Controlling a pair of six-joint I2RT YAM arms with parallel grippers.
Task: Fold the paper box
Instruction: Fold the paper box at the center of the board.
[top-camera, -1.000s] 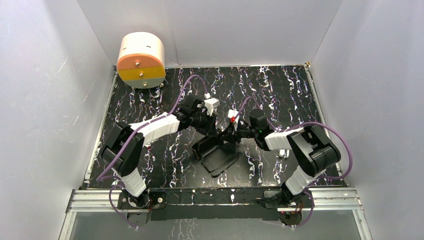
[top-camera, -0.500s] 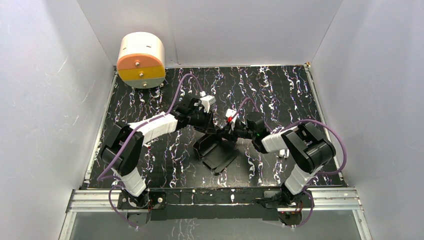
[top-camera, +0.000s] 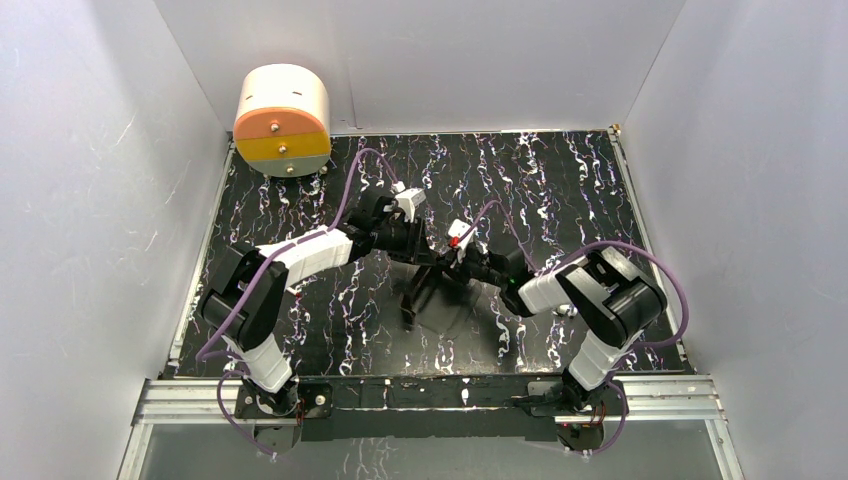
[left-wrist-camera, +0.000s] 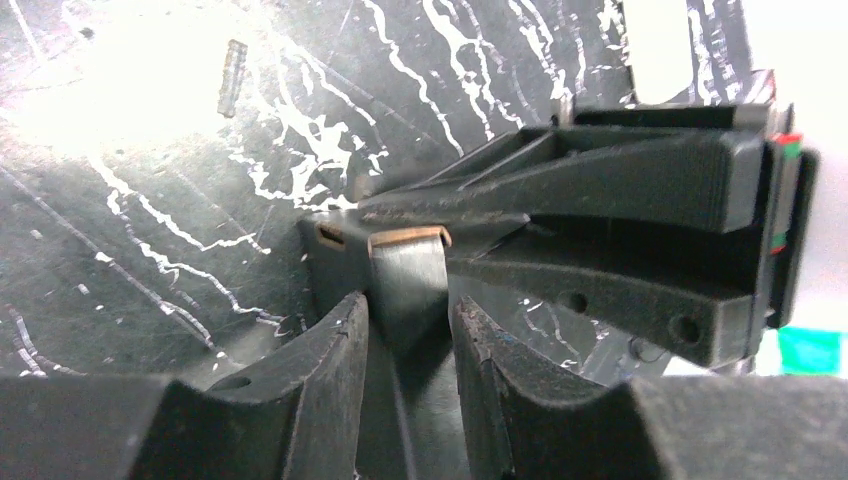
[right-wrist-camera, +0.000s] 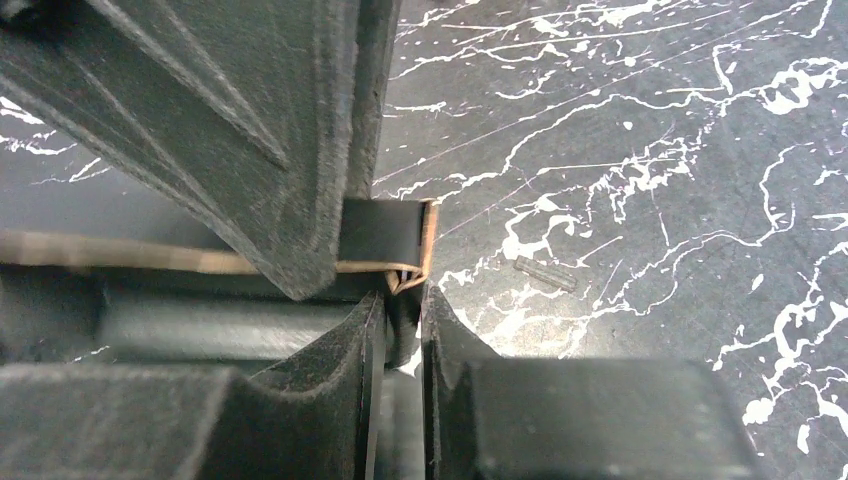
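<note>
The paper box (top-camera: 413, 298) is thin black card, standing nearly edge-on at mid-table between both arms. My left gripper (top-camera: 435, 260) reaches it from the left. In the left wrist view a black flap (left-wrist-camera: 405, 275) fills the gap between the left gripper's (left-wrist-camera: 408, 305) parted fingers; contact is unclear. My right gripper (top-camera: 458, 268) meets it from the right. In the right wrist view, the right gripper (right-wrist-camera: 402, 295) is shut on a narrow fold of card (right-wrist-camera: 385, 235) with a brown cut edge. The right gripper's fingers (left-wrist-camera: 600, 180) have the fold between their tips.
A white and orange round device (top-camera: 283, 120) stands at the back left corner. A small dark stick (right-wrist-camera: 545, 273) lies on the black marbled table (top-camera: 560, 190) close to the box. Grey walls close in three sides.
The box has swung up from lying open on the table to standing nearly on edge. The right gripper shifted slightly back. The right jaws narrowed onto the card.
</note>
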